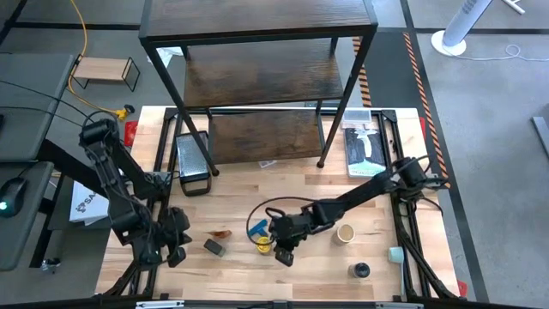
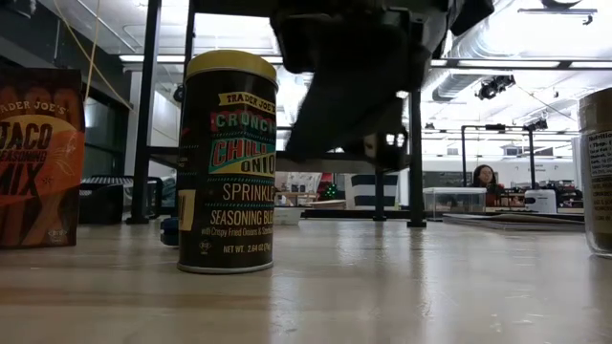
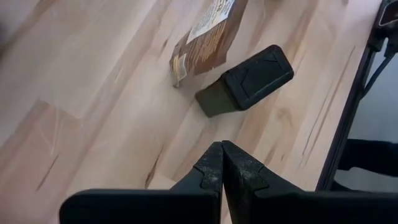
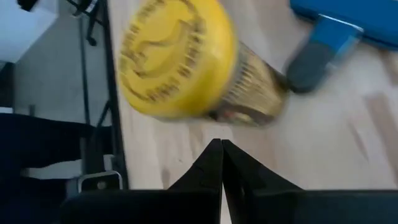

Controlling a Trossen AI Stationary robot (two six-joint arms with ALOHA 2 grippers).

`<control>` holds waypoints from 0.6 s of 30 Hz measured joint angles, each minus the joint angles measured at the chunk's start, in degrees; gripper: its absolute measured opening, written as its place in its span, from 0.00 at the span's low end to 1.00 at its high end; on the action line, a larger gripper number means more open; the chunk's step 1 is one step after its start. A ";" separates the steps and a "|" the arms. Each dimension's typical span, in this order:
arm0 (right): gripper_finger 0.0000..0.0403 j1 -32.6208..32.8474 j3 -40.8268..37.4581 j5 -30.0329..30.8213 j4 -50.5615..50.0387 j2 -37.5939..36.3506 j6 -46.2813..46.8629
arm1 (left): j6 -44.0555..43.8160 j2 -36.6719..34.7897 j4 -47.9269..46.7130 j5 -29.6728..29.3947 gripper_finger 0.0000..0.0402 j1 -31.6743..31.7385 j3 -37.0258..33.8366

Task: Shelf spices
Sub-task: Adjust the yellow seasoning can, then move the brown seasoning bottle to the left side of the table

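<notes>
The tall dark cylindrical jar with the yellow lid (image 1: 262, 245) is stood upright on the light wood table (image 1: 232, 193), near the front edge, right beside a blue plastic piece (image 1: 256, 229). The right gripper (image 1: 286, 256) is hung just beside the jar, and its fingers are pressed together on nothing, so no hold is had yet. In the right wrist view the yellow lid (image 4: 177, 59) is seen just ahead of the shut tips.

The jar is probably light and rigid, with a smooth printed wrap that could be slick. It's tall and narrow too, so it could be tipped by a bump near the top. A hold across the body just below the lid is probably best.

The left gripper (image 1: 172, 255) is parked at the front left, also pinched shut and empty, with a small dark grey box (image 3: 245, 82) and a reddish-brown packet (image 3: 208, 34) standing upright ahead of it. The three-tier dark wood shelf (image 1: 262, 81) is set at the back.
</notes>
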 joint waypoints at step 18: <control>0.00 -5.27 1.49 -11.86 -0.63 -1.99 -8.82 | -0.78 0.56 -0.35 -2.95 0.00 -0.20 -0.02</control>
